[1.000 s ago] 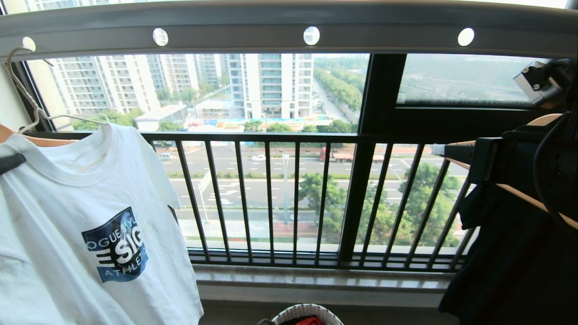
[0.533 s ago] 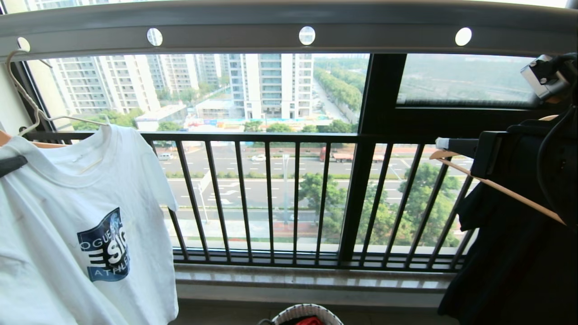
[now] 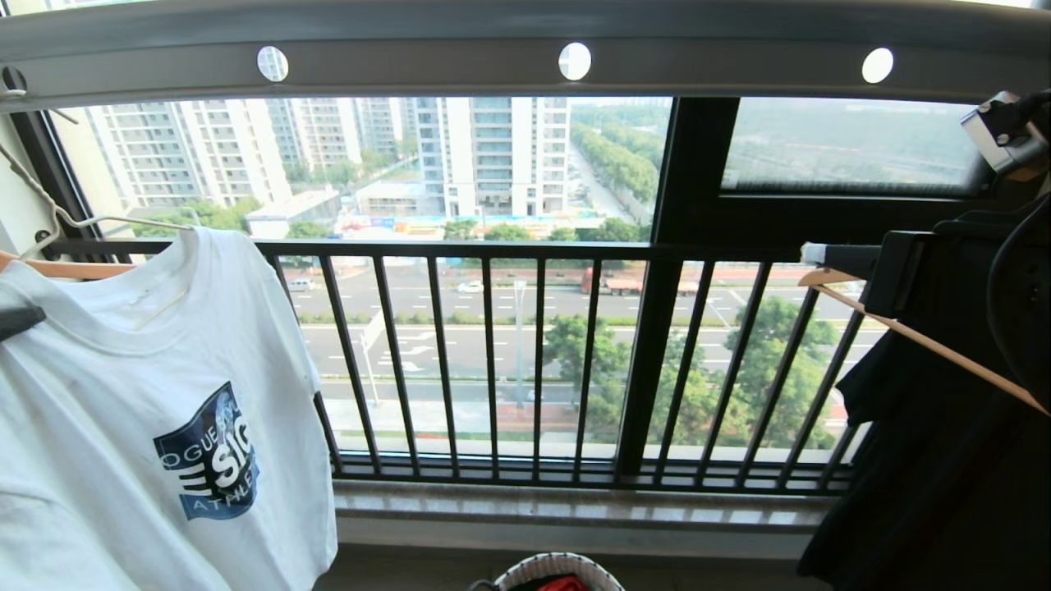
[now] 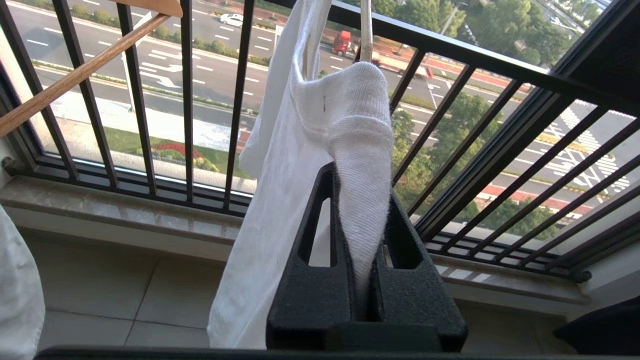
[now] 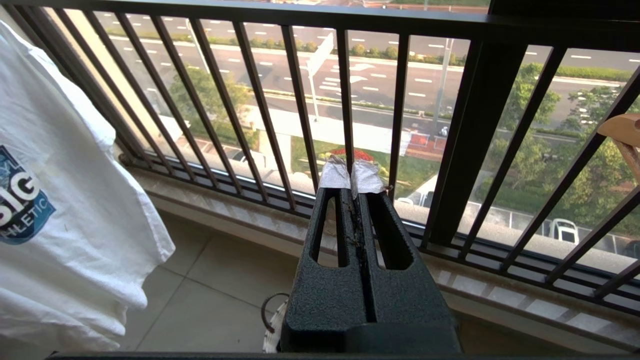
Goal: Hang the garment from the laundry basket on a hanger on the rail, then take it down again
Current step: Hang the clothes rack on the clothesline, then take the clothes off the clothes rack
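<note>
Left end effector pinches the white logo T-shirt's ribbed collar (steadying it on the thin cream wire hanger); right end effector clenched, empty.

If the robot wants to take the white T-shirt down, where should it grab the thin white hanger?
Probably the bare neck of the hanger, just under its long hook, coming from the room side. That part stands clear above the T-shirt; the arm in view goes into the cloth only at its end. The hook goes up to the rail, so lifting there should free it.

Bright daylight through the window (hazy far off), dark backlit foreground, sharp
</note>
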